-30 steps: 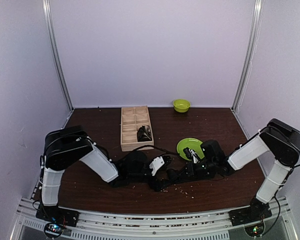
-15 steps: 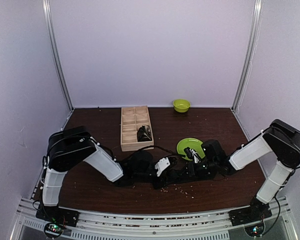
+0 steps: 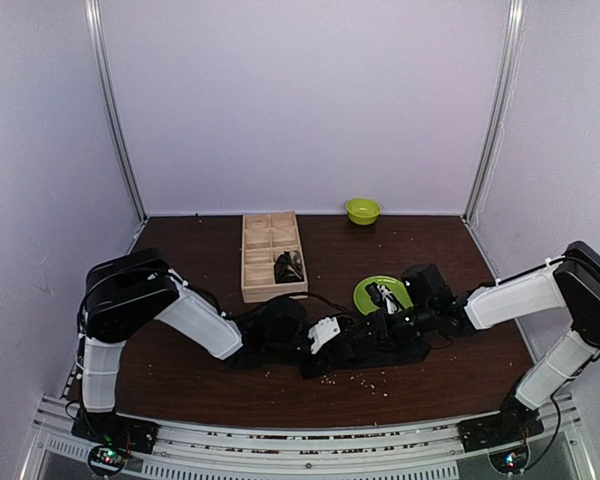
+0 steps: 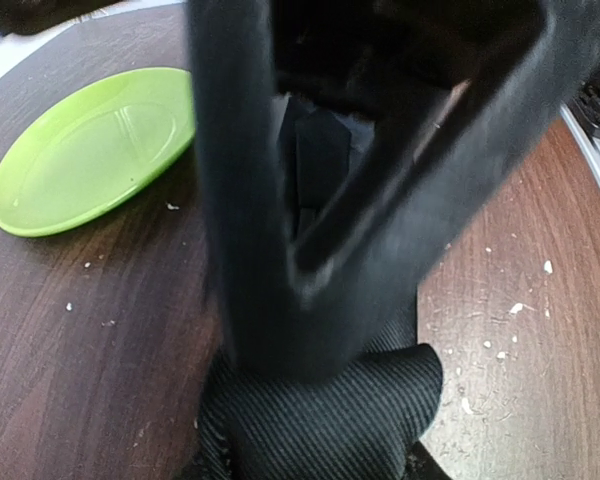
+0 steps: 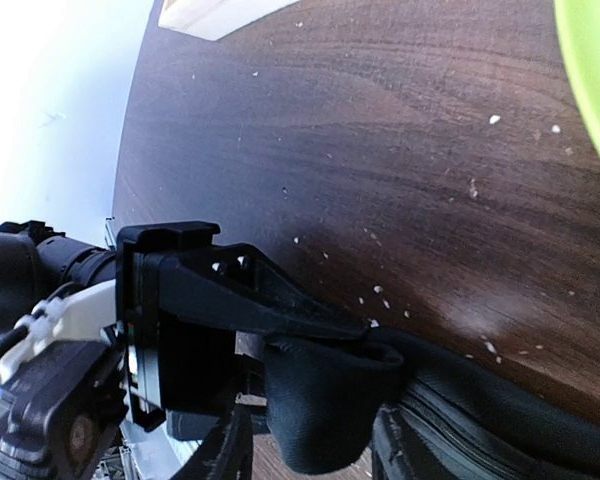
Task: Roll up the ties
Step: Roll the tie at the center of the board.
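One tie lies bunched on the dark table between the two grippers, just below the green plate. In the left wrist view its ribbed black fabric bulges out under my left gripper, whose fingers close together on it. In the top view the left gripper sits at the tie's left end. From the right wrist, a rolled fold of the tie hangs under the left gripper's finger. My right gripper stands open, its fingers on either side of that fold with small gaps. The right gripper meets the tie from the right.
A green plate lies just behind the grippers. A wooden compartment tray stands at the back left with a dark rolled item in one cell. A small green bowl is by the back wall. Pale crumbs dot the table.
My left gripper slid right and closed on the tie's fold. My right gripper went from shut to open, and its arm drew back towards the right.
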`<action>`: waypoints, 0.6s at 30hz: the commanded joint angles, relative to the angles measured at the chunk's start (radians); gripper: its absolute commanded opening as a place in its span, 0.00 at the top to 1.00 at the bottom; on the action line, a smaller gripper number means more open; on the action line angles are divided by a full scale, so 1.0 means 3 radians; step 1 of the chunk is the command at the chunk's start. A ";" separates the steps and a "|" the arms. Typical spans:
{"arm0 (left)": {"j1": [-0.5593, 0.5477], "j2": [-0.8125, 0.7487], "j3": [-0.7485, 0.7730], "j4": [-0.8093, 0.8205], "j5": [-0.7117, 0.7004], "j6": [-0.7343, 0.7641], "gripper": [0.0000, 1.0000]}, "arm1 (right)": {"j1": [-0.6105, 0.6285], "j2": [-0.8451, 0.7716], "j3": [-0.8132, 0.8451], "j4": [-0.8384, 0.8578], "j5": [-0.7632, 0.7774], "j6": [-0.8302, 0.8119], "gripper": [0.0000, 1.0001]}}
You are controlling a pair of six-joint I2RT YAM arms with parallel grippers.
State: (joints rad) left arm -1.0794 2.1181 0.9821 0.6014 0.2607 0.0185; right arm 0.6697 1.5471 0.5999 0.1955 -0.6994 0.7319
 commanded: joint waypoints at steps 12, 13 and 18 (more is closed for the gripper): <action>-0.0009 0.0034 0.0078 -0.0563 -0.0123 0.0133 0.58 | 0.0125 0.0373 0.0098 -0.0269 0.0079 -0.0142 0.94; -0.0007 0.0028 0.0087 -0.0572 -0.0129 0.0133 0.57 | 0.0122 0.0370 0.0086 -0.0253 0.0092 -0.0147 1.00; -0.0002 -0.0043 -0.0001 -0.0378 -0.0153 0.0035 0.32 | 0.0062 0.0399 0.0008 -0.0199 0.0155 -0.0231 1.00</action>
State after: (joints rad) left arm -1.0794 2.1128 1.0100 0.5381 0.2508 0.0353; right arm 0.6987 1.6402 0.6426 0.1745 -0.6987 0.6979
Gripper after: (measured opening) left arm 0.576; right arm 0.023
